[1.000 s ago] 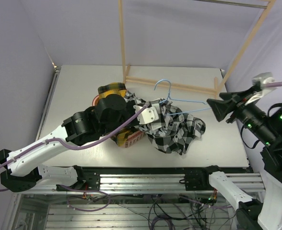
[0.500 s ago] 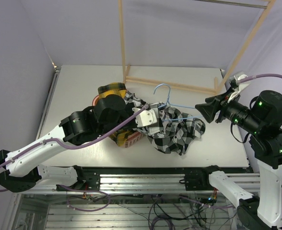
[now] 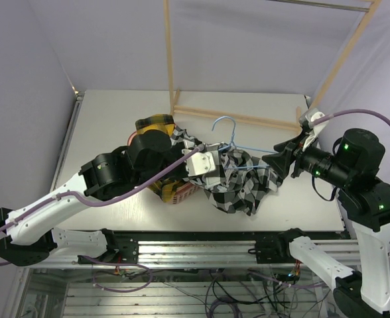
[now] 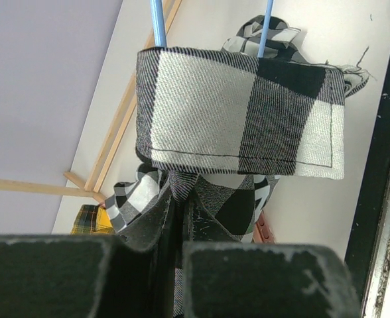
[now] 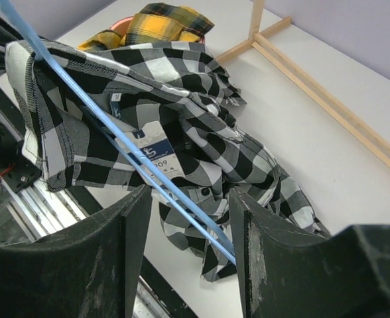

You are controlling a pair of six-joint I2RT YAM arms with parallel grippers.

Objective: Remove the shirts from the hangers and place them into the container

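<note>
In the last second the right arm has swung in from the right side of the counter [image 3: 115,126], and the right claw [image 5: 190,195] now stands at the right end of the hanger [image 5: 82,93]. Its jaws are apart, with the blue wire passing between them. It is perhaps already touching one finger, but I cannot tell this from the views. The left claw [image 4: 180,205] has hardly moved. It is closed on a fold of the shirt [image 3: 241,185], which it holds up just right of the basket [image 3: 179,193], while the rest of the shirt lies bunched on the counter, the hanger threaded through it. I think the meaning is that the hanger is about to be held, so that the shirt can be pulled off it toward the basket. The yellow shirt [image 3: 152,124] lies across the basket from its far side to its near side. There is bare counter to the right of and behind the shirt for drawing the hanger away. However, the hook points toward the lower rail of the rack [image 3: 248,119], and the shirt's hem lies near the front edge, so a pull to the right looks safer than one forward or back.
</note>
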